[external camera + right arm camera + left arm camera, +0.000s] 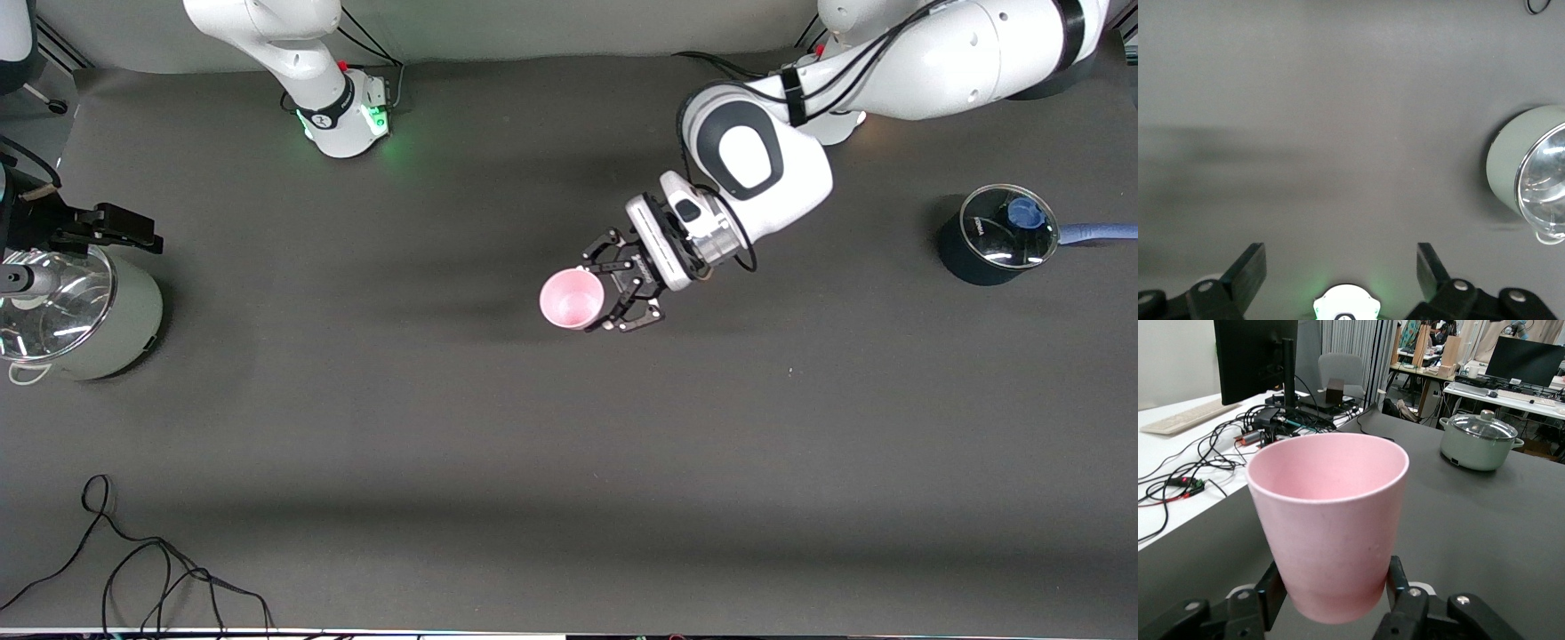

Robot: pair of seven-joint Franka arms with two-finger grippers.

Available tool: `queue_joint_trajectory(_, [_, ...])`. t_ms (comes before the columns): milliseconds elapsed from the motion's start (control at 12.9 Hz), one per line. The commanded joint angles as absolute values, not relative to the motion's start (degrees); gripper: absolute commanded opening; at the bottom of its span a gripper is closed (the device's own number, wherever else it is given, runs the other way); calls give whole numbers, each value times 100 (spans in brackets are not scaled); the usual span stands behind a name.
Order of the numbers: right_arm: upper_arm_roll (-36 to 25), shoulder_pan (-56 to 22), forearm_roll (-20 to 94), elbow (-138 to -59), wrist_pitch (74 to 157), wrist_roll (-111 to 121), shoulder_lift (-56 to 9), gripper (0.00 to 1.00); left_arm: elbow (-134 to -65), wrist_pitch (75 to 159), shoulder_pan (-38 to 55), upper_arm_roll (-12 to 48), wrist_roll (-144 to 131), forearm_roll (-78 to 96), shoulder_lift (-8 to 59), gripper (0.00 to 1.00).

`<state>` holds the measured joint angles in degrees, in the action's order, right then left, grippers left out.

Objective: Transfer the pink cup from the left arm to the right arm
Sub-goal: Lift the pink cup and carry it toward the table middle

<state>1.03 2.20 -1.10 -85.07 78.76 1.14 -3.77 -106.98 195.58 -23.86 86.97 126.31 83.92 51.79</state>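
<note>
- Your left gripper (613, 298) has its jaws closed on the lower part of the pink cup (572, 300), one finger on each side near the base, as the left wrist view shows
- The pink cup is upright, mouth up and empty, held in the air over the middle of the table (569, 462)
- Your right gripper (1341, 267) has its jaws spread wide with nothing between them; its wrist view looks straight down on bare table near the right arm's base, with the pale green pot (80, 316) off to one side
- In the front view the right gripper shows at the left edge, so you can judge the right gripper as well apart from the cup
- Done so far, as I read it: the pick-up and lift by the left arm
- Left for you: bring the right gripper to the cup, close it on the free upper wall, then release the left gripper
- The dark pot (996, 236) with the blue-knobbed lid sits off toward the left arm's base, clear of the handover
</note>
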Motion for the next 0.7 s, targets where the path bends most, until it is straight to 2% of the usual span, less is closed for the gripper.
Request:
queue_joint_trajectory(0, [140,158,-54,-8350,7778,-167,-457,100,-10477,19617,-2206,8622,12656,8307,5001,30])
queue_joint_trajectory(155, [141,141,507,-8358,7813,-559,-440,100,-10477,19617,-2206,8631,12648,8297,5001,30])
queue_joint_trajectory(387, [158,-16,1518,-8332,7997,-2507,-422,100,-10477,19617,-2206,8631,12656,8297,5001,30])
queue_joint_trajectory(620, [158,-639,1608,-8271,8462,-3853,-448,100,-10468,19617,-2197,8631,12648,8297,5001,30])
